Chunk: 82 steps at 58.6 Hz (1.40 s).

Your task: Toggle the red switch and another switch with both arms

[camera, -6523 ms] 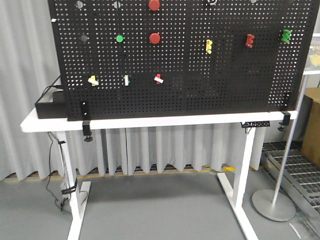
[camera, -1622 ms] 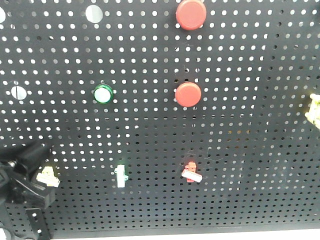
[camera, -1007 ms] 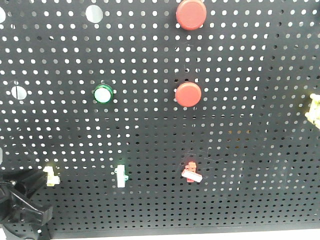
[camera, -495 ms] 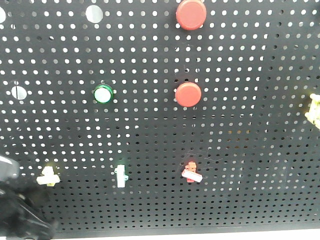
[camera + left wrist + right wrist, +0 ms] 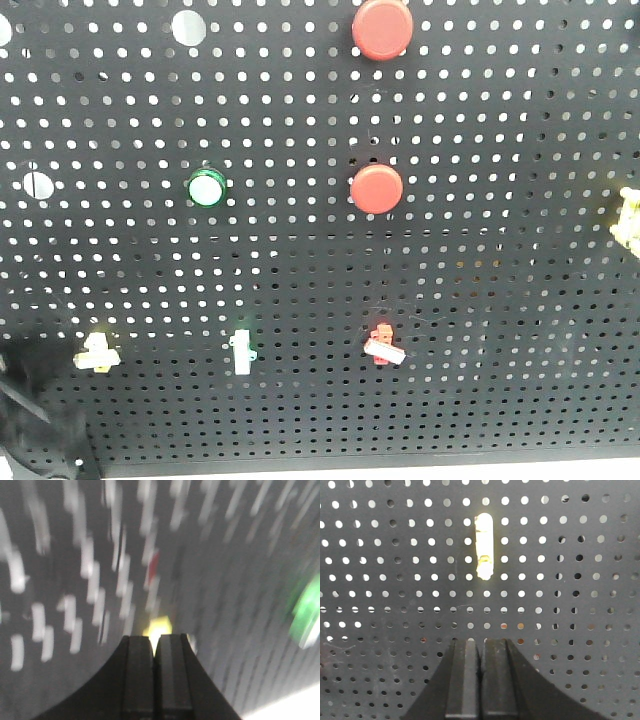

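Observation:
The red switch (image 5: 383, 343), small with a white bar lever, sits low on the black pegboard (image 5: 480, 300); nothing touches it. The pale cream toggle (image 5: 97, 353) is at the lower left. My left arm (image 5: 35, 430) shows as a black mass just below and left of it, apart from it. In the blurred left wrist view, my left gripper (image 5: 155, 639) is shut and empty, with a yellow blur (image 5: 156, 626) right ahead of its tips. My right gripper (image 5: 481, 641) is shut and empty, facing the board below a yellow toggle (image 5: 484, 545).
A white toggle with a green base (image 5: 241, 351) sits between the two switches. Above are a green round button (image 5: 205, 187) and two big red round buttons (image 5: 376, 187) (image 5: 380, 28). A bright yellow toggle (image 5: 629, 215) is at the right edge.
My left arm was up against the cream toggle, then moved left, away from it. The red switch has not moved.

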### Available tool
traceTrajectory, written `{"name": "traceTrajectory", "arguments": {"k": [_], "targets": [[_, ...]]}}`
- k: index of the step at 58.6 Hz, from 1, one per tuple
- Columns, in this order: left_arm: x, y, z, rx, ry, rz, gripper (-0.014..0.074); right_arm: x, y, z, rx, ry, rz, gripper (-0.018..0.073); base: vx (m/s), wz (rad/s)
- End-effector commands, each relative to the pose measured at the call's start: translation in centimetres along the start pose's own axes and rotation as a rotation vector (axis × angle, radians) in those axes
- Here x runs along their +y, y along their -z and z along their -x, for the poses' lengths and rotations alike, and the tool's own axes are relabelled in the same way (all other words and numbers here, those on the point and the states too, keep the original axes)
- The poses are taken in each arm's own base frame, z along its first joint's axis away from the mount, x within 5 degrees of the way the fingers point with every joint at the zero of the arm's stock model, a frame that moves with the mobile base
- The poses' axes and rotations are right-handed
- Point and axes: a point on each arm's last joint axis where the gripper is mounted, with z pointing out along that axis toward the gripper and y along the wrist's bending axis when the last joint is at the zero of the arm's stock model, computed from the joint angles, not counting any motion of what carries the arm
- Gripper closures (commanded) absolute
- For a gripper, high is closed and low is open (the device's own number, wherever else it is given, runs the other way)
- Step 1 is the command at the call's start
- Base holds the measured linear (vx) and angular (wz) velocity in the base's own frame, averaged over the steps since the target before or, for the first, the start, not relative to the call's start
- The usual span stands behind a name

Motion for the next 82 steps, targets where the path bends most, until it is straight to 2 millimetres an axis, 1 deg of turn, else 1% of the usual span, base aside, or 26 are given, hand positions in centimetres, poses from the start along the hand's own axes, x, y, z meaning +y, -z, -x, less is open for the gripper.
{"name": "traceTrajectory", "arguments": {"k": [1,7,10,14,18,31,44,50,58,72,77,82], "targets": [[-0.1,-0.4,2.1,-0.142,-0.003,-0.020,0.0594,0.1,-0.1,1.8,-0.105,0.008,0.014,0.0566,0.00,0.00],[0.7,-1.5,1.2,-0.097,-0.006,0.015,0.0594,0.1,-0.1,1.8,-0.105,0.008,0.014,0.0566,0.00,0.00],[1.2,-1.8,0.9,-0.077,0.006,0.035,0.0594,0.1,-0.1,1.8,-0.105,0.008,0.014,0.0566,0.00,0.00],[1.8,-1.8,0.6,-0.048,0.051,0.062,0.0594,0.1,-0.1,1.8,-0.105,0.008,0.014,0.0566,0.00,0.00],[2.0,-1.7,0.3,-0.017,0.054,0.075,0.0594,0.1,-0.1,1.8,-0.105,0.008,0.014,0.0566,0.00,0.00],[2.0,-1.7,0.0,0.020,0.024,0.081,0.0594,0.1,-0.1,1.8,-0.105,0.008,0.014,0.0566,0.00,0.00],[1.9,-1.7,0.9,-0.083,0.019,0.065,0.0594,0.1,-0.1,1.8,-0.105,0.008,0.014,0.0566,0.00,0.00],[1.9,-1.7,0.9,-0.089,0.019,0.064,0.0594,0.1,-0.1,1.8,-0.105,0.008,0.014,0.0566,0.00,0.00],[1.9,-2.4,0.2,-0.044,0.021,0.065,0.0594,0.1,-0.1,1.8,-0.105,0.008,0.014,0.0566,0.00,0.00],[2.0,-4.4,-1.6,0.046,0.024,0.060,0.0594,0.1,-0.1,1.8,-0.104,0.008,0.013,0.0566,0.00,0.00],[2.0,-4.5,-2.0,0.076,0.024,0.064,0.0594,0.1,-0.1,1.8,-0.103,0.008,0.013,0.0566,0.00,0.02],[2.1,-4.1,-2.3,0.126,0.026,0.074,0.0594,0.1,-0.1,1.7,-0.096,0.008,0.011,0.0566,-0.01,0.02]]}}
